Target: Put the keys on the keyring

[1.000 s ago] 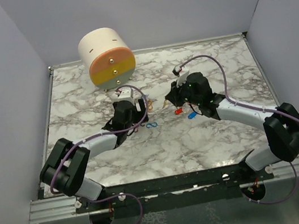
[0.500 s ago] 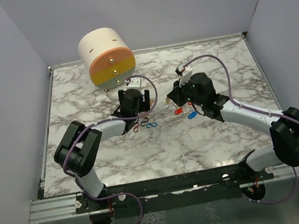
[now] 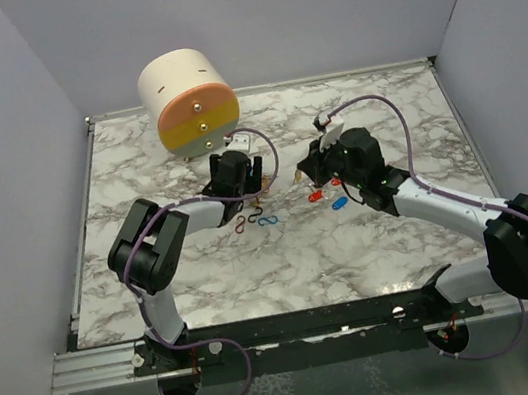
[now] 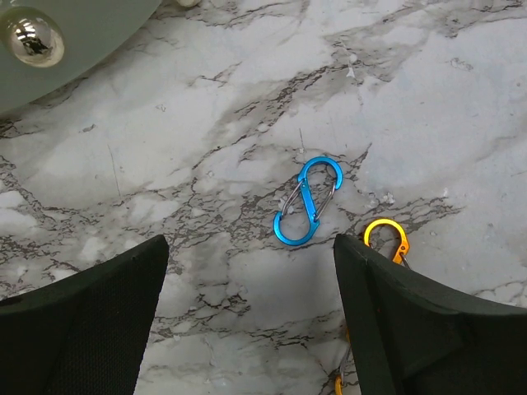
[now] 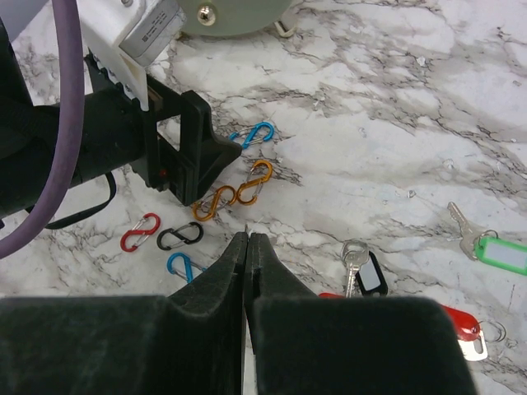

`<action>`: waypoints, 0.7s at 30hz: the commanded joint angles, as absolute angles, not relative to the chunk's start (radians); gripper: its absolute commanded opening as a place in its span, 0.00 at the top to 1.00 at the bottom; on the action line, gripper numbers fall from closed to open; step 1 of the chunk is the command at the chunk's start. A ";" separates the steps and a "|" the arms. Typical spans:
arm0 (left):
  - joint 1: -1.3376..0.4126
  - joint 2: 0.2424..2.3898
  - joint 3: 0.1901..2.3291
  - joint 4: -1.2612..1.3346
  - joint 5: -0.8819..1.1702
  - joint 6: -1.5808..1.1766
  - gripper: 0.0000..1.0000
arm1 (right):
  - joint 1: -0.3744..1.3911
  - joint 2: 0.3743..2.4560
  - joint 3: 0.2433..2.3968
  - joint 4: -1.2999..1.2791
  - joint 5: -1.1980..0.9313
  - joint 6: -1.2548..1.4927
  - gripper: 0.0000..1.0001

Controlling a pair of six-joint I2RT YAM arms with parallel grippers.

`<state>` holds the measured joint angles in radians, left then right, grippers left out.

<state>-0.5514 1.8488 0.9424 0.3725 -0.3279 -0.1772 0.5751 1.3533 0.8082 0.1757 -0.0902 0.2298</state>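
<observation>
The left gripper [image 4: 249, 247] is held wide open just above a blue clip [image 4: 307, 202] near the drum [image 3: 190, 103]. The right gripper [image 5: 247, 240] is closed, with a yellow-tagged key at its tips. The other keys [image 5: 366, 273] lie farther from the drum, untouched. Clip pickup seems in hand, so a descent and a close on the flat wire are called for. Since a second ago, the left gripper has been brought nearer the drum.
</observation>
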 commanded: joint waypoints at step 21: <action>-0.503 1.941 0.990 0.426 -0.151 -0.094 0.24 | 0.579 1.359 0.807 0.179 -0.037 0.210 0.99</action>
